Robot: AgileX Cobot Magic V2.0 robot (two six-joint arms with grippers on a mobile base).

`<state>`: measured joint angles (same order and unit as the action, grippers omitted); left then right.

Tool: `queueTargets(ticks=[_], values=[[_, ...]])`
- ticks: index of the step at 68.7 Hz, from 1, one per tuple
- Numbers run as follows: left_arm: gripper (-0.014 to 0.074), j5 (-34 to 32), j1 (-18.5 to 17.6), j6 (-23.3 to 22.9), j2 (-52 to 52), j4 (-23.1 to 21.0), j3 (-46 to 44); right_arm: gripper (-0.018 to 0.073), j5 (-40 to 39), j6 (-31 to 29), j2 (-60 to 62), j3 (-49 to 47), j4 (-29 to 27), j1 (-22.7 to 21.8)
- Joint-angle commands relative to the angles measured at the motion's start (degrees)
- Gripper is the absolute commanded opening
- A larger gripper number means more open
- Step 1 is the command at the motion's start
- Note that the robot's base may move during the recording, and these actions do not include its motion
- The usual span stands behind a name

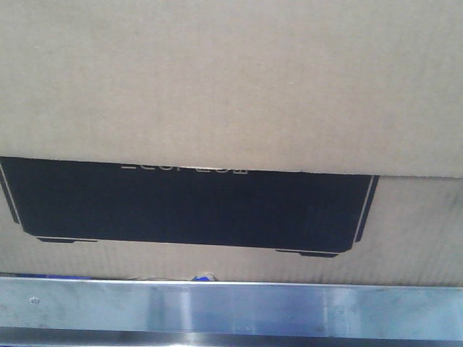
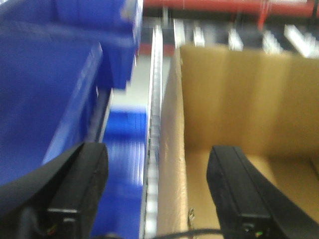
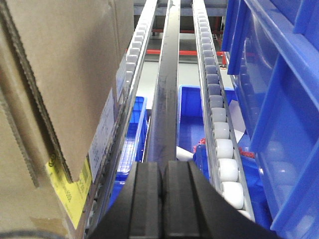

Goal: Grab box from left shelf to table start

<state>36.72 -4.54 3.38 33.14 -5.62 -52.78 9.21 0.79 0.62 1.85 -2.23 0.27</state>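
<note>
Box: the box (image 1: 231, 87) fills the front view from 9 o'clock to 3 o'clock. It stands on the left shelf (image 1: 231, 307), just behind the shelf's shiny steel front rail, which runs along 6 o'clock.
Printed panel: a black panel (image 1: 188, 206) sits on the box's lower face. Pale lettering at its top edge is half hidden by the cardboard flap above it.
Left gripper: the left gripper (image 2: 158, 152) is spread wide. One finger (image 2: 77, 184) is at 7 o'clock, outside the box. The other finger is at 5 o'clock, inside the open top. The box's tan side wall (image 2: 172, 149) rises between them, and I cannot tell whether either finger touches it.
Right gripper: the right gripper (image 3: 162, 172) is at 6 o'clock in its wrist view. Its fingers are pressed together with nothing between them.
Box from the right wrist: the box's cardboard end takes up 9 o'clock. A yellow label (image 3: 70, 191) is near its lower corner, just beside a track of white rollers (image 3: 219, 129).
Bins: blue bins (image 3: 279, 99) stand at 3 o'clock in the right wrist view. In the blurred left wrist view, more of them are at 9 o'clock.
</note>
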Motion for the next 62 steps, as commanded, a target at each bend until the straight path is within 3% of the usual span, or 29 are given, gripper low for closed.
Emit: queueTargets(ticks=[1, 8, 17, 26, 37, 47, 62], values=[[0.0351, 2.77, 0.11, -0.3, 5.9, -1.03, -7.24, 0.0058, -6.25, -0.12, 0.55, 0.11, 0.13, -0.32], [0.0351, 6.87, 0.11, -0.3, 11.54, -1.5, -11.7, 0.0058, -6.4, -0.12, 0.55, 0.11, 0.13, -0.32], [0.0351, 10.14, 0.11, 0.26, 17.16, -5.2, -15.77, 0.0058, -6.53, -0.12, 0.55, 0.11, 0.13, -0.32], [0.0351, 11.77, -3.16, 3.38, 21.91, -6.22, -18.43, 0.0058, -6.86, -0.12, 0.55, 0.11, 0.13, -0.32], [0.0351, 13.46, -6.26, 3.38, 26.04, -4.46, -19.93, 0.0058, -8.05, -0.12, 0.55, 0.11, 0.13, -0.32], [0.0351, 18.26, -6.16, 2.43, 30.72, -0.66, -23.09, 0.0058, -10.41, -0.08, 0.55, 0.11, -0.68, -0.32], [0.0351, 23.86, -6.16, 1.68, 35.71, -0.61, -26.41, 0.0058, -8.9, -0.08, 0.55, -3.46, -3.63, -0.32]])
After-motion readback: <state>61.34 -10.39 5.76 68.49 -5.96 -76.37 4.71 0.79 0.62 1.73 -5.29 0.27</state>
